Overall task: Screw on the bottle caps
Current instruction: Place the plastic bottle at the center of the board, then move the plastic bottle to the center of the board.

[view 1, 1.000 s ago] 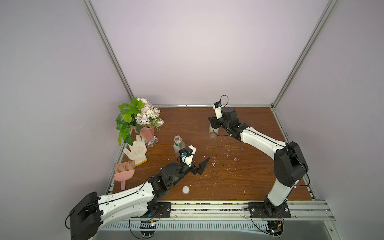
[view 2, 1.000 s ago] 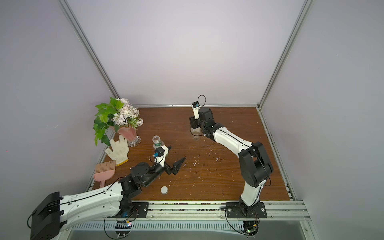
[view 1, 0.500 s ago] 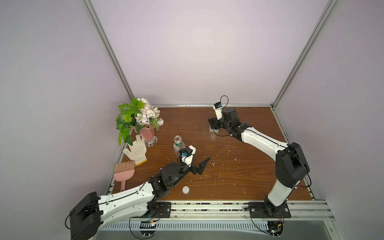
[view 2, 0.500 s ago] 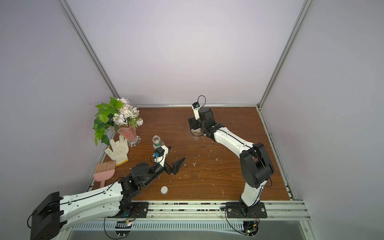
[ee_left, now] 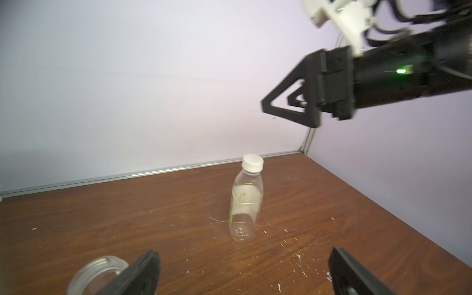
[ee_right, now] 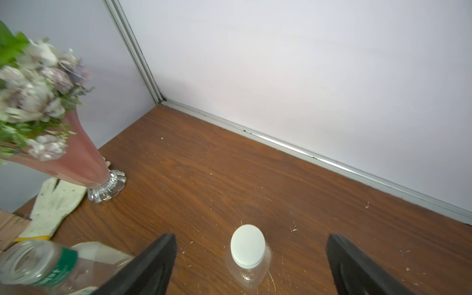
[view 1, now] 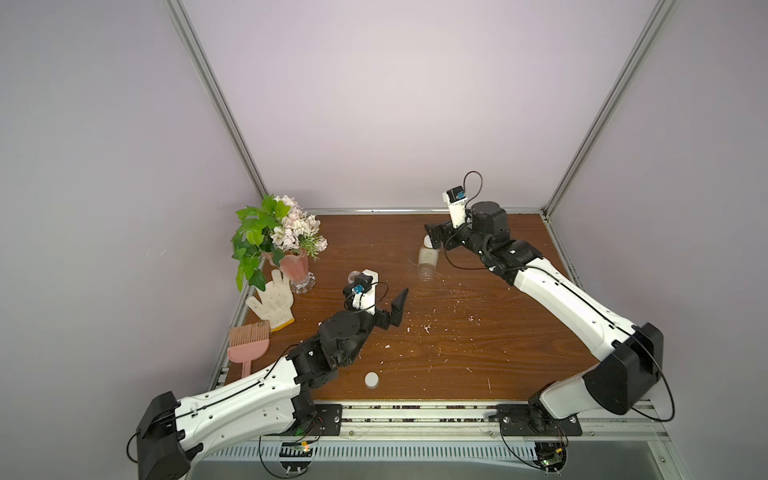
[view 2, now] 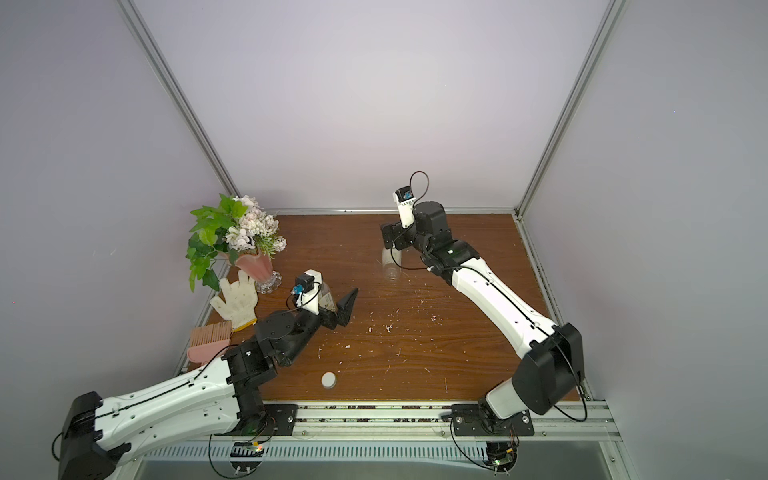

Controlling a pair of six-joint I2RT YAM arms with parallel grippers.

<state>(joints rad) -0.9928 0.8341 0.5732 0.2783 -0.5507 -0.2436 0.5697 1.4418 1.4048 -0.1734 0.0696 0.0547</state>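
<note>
A clear bottle (view 1: 428, 262) stands at the back of the table with a white cap (ee_right: 247, 245) on its neck. My right gripper (ee_right: 251, 265) hangs above it, open, with its fingers wide on either side of the cap and touching nothing. In both top views it (view 1: 436, 243) is over the bottle top. A second bottle (ee_right: 40, 265) with a green band has an open mouth and stands close beside one finger of my left gripper (ee_left: 242, 270). That gripper is open and empty. Another bottle cap (view 1: 372, 379) lies loose near the front edge.
A pink vase of flowers (view 1: 293, 266), a white glove (view 1: 274, 299) and a pink brush (view 1: 249, 345) line the left side. White crumbs are scattered over the wooden table (view 1: 478, 353). Walls close in the back and sides.
My right gripper has opened its jaws above the capped bottle. The left arm has moved up a little, and the loose cap has not moved.
</note>
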